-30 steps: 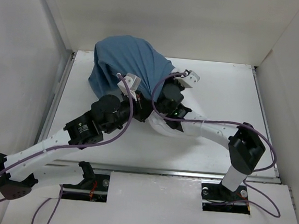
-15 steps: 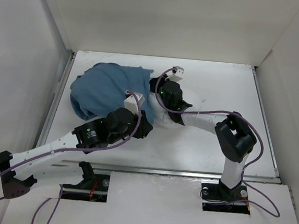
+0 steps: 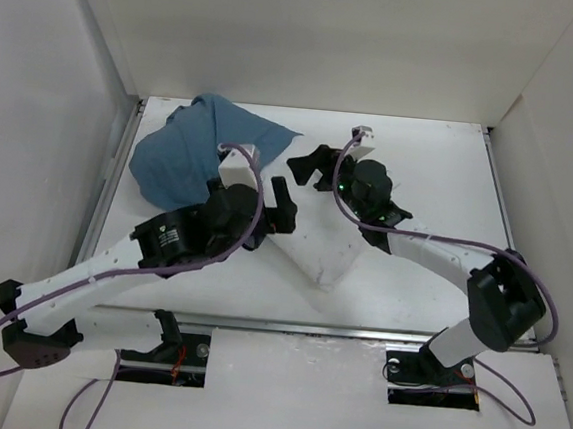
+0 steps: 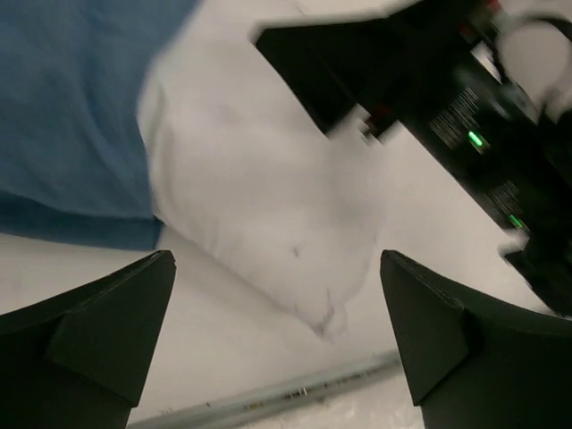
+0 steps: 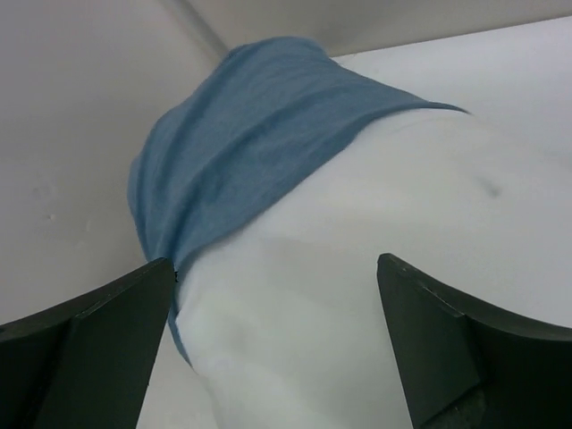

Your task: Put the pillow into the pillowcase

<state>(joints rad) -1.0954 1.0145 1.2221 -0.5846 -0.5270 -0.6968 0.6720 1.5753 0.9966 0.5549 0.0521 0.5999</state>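
Seen from above, the left gripper (image 3: 275,212) and right gripper (image 3: 311,168) both stand with jaws released over the white surface (image 3: 440,178), holding nothing; half a second earlier they were bunched together against the fabric, and the right arm has since swung out to the right. The slate-blue pillowcase (image 3: 186,156) now lies gathered at the far left, covering only the far end of the pillow (image 3: 318,252), whose bare white corner points toward the near edge and shows more than it did before. The left wrist camera shows the left gripper (image 4: 277,268) with jaws spread wide above that white corner of the pillow (image 4: 259,179). The pillowcase (image 4: 71,107) is at upper left, a strip of the surface (image 4: 223,349) lies below, and the right arm (image 4: 465,116) shows lit green indicators that the overhead view barely shows. The right wrist camera also shows the cloth's edge close up: past the right gripper (image 5: 275,264), jaws apart, the pillowcase (image 5: 250,125) drapes over the pillow (image 5: 357,250) on its far left side.
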